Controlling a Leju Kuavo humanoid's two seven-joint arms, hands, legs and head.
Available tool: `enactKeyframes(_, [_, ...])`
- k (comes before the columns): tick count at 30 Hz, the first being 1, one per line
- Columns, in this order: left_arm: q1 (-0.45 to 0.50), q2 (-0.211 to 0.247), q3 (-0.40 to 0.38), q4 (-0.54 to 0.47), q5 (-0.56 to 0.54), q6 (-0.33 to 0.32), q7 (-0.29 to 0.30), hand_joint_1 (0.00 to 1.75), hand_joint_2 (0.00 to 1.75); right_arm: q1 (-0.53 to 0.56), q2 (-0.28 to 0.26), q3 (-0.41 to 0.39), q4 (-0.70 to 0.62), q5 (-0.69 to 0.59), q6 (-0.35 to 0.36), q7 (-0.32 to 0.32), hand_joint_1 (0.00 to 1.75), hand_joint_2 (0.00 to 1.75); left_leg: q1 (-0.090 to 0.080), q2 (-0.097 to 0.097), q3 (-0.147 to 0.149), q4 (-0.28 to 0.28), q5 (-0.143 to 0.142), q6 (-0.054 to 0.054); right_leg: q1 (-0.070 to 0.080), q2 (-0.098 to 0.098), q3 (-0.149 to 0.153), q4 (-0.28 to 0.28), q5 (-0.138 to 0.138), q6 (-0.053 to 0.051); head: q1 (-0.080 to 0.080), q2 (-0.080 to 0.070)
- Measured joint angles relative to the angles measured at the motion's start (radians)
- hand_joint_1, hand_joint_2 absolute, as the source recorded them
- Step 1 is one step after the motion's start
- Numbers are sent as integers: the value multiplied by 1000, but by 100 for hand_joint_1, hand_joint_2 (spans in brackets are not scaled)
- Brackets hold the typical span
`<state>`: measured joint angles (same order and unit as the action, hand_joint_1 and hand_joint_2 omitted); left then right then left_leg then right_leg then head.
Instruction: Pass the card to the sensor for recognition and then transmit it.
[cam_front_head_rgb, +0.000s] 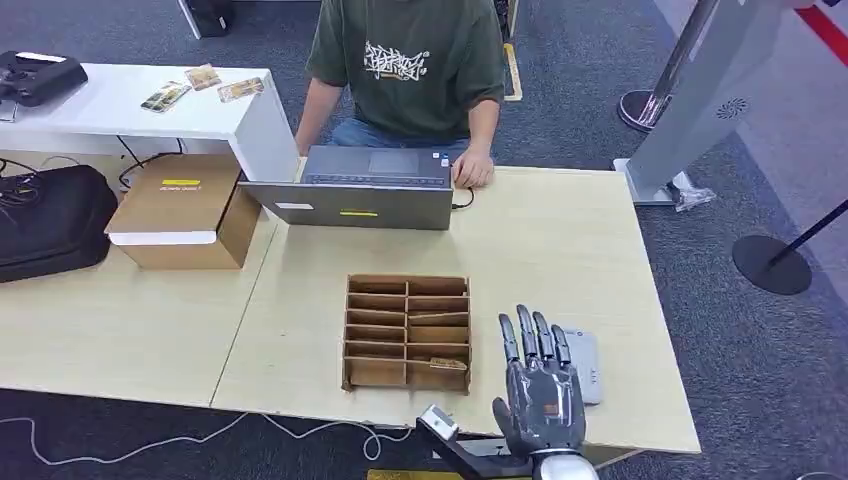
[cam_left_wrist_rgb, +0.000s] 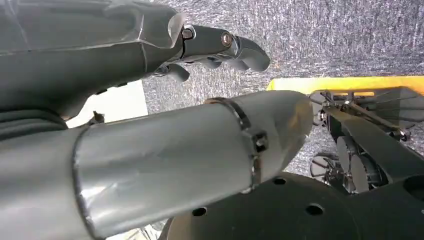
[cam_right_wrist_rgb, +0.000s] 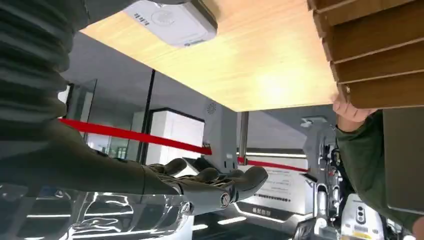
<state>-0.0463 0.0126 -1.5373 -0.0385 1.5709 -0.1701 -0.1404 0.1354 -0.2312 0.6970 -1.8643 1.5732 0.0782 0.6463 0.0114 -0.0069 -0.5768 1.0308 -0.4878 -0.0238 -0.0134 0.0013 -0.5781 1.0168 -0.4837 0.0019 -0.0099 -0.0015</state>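
A wooden slotted organizer (cam_front_head_rgb: 407, 331) sits at the front of the light wood table (cam_front_head_rgb: 560, 250). A small card (cam_front_head_rgb: 447, 364) lies in its near right slot. Just right of the organizer lies the white sensor (cam_front_head_rgb: 585, 362), partly hidden by my right hand (cam_front_head_rgb: 540, 385). That hand hovers at the table's front edge with fingers straight and spread, holding nothing. In the right wrist view the right hand (cam_right_wrist_rgb: 210, 185) is flat and empty, with the sensor (cam_right_wrist_rgb: 172, 20) and the organizer (cam_right_wrist_rgb: 375, 50) beyond it. My left hand (cam_left_wrist_rgb: 220, 47) hangs over grey carpet with loosely bent fingers, holding nothing.
A person in a green shirt (cam_front_head_rgb: 410, 60) sits across the table at a grey laptop (cam_front_head_rgb: 365, 190), one hand (cam_front_head_rgb: 472, 170) beside it. A cardboard box (cam_front_head_rgb: 185, 210) and a black bag (cam_front_head_rgb: 50, 225) are at left. Loose cards (cam_front_head_rgb: 165, 97) lie on a white side table.
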Motion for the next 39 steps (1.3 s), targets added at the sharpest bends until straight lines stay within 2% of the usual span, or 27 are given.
enactKeyframes(12, [-2, -3, 14, 1, 0, 3, 13, 0, 0, 37, 102, -65, 45, 0, 30, -95, 0, 175, 0, 0, 0, 0, 0, 0, 0, 0, 0, 0, 0, 0, 0, 0])
enactKeyframes(23, [-2, -3, 17, 1, 0, 4, 13, 0, 0, 45, 130, -86, 62, 0, 30, -101, 0, 175, 0, 0, 0, 0, 0, 0, 0, 0, 0, 0, 0, 0, 0, 0])
enactKeyframes(29, [-5, -2, 18, 3, 0, 5, 25, 0, 0, 43, 164, -115, 82, 0, 37, -154, 0, 175, 0, 0, 0, 0, 0, 0, 0, 0, 0, 0, 0, 0, 0, 0])
enactKeyframes(35, [-9, -3, 18, 6, 0, 8, 32, 0, 0, 29, 219, -157, 119, -3, 17, -201, 0, 175, 0, 0, 0, 0, 0, 0, 0, 0, 0, 0, 0, 0, 0, 0])
enactKeyframes(39, [-11, -3, 18, 6, 0, 14, 34, 0, 0, 11, 267, -207, 158, 0, -56, -242, 0, 175, 0, 0, 0, 0, 0, 0, 0, 0, 0, 0, 0, 0, 0, 0])
